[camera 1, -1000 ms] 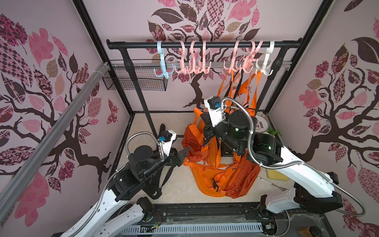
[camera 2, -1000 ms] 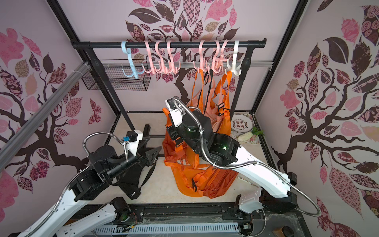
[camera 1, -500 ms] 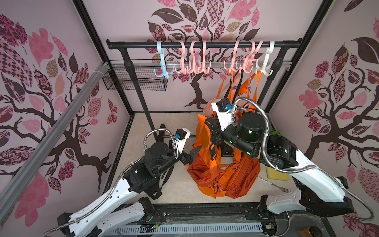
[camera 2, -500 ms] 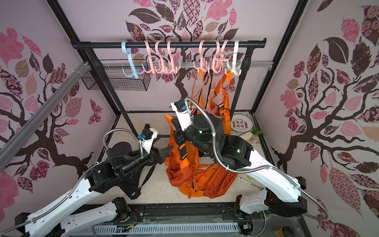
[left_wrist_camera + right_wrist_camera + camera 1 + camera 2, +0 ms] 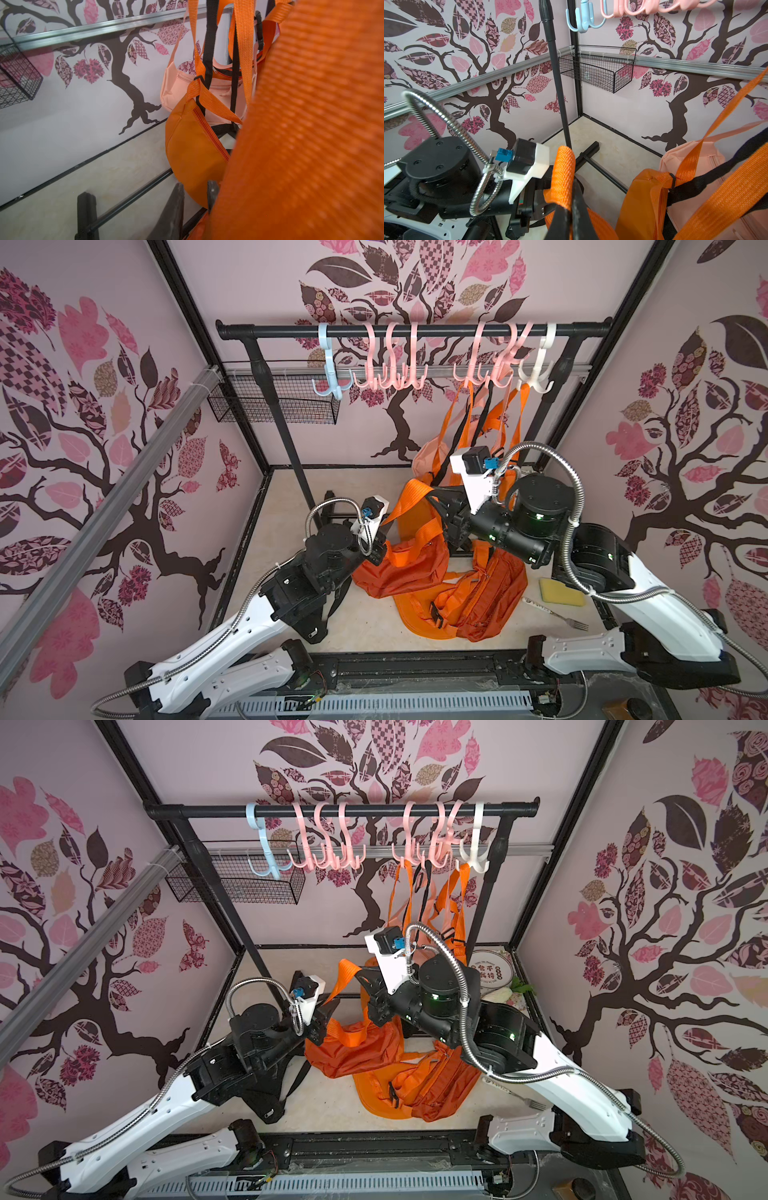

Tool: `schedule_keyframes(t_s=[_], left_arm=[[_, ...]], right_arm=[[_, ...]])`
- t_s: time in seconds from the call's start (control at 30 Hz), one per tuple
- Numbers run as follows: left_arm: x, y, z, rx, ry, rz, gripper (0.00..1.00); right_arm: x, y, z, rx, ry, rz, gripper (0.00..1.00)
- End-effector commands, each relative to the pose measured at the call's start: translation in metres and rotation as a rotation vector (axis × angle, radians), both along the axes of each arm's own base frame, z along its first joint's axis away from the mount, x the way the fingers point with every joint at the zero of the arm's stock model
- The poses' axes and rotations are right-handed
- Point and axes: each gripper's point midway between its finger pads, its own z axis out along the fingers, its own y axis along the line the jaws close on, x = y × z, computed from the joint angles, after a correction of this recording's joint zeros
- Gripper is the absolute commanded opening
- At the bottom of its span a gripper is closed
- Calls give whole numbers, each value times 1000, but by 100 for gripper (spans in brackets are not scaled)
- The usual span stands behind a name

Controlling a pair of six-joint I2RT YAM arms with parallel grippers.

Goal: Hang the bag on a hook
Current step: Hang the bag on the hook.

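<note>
An orange bag (image 5: pixel 399 568) (image 5: pixel 357 1048) lies crumpled on the floor against a second orange bag (image 5: pixel 478 597). Its strap (image 5: pixel 409 497) (image 5: pixel 563 166) rises to my right gripper (image 5: pixel 438 499) (image 5: pixel 571 207), which is shut on it. My left gripper (image 5: pixel 380 537) (image 5: pixel 330 1009) (image 5: pixel 195 193) sits at the strap's lower end. Its fingers stand a narrow gap apart, and the strap (image 5: pixel 311 124) lies against one finger's outer side; a pinch does not show. Blue (image 5: pixel 330 373), pink (image 5: pixel 390 373) and white (image 5: pixel 538 377) hooks hang on the black rail (image 5: pixel 415 329).
Other bags (image 5: pixel 191 149) hang by their straps from the right-hand pink hooks. A wire basket (image 5: pixel 274 404) sits on the back wall behind the rack's left post (image 5: pixel 282 427). A yellow sponge (image 5: pixel 561 591), a fork (image 5: pixel 557 614) and a plate (image 5: pixel 492 973) lie at the right.
My left arm has reached in to the strap and its wide-open jaws have narrowed. My right gripper has carried the strap to the right.
</note>
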Motion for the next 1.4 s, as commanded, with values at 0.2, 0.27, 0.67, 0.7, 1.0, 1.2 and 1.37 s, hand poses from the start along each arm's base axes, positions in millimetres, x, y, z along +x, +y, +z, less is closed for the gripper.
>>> schedule_keyframes(t_s=[0.2,0.27,0.67,0.7,1.0,1.2,1.37], left_arm=[[-4,1,79,-43,-47,-14,0],[1,-7,98,-49,-30,-24,0],[63,-22,172,-86,35,48,0],[67,-25,173,-76,34,51,0],[98,-52,172,-64,79,24,0],[113,-47,176,-110,86,32,0],[122,-49,171,-109,98,26,0]], right_arm=[[8,-19,27,-21,-105,-88,0],[11,-15,43,-22,-135,-93,0],[33,-7,148,121,-308,-121,0],[34,-6,152,130,-320,-121,0],[70,-13,169,227,-337,-101,0],[88,-2,163,221,-334,-59,0],[128,-26,160,331,-224,-15,0]])
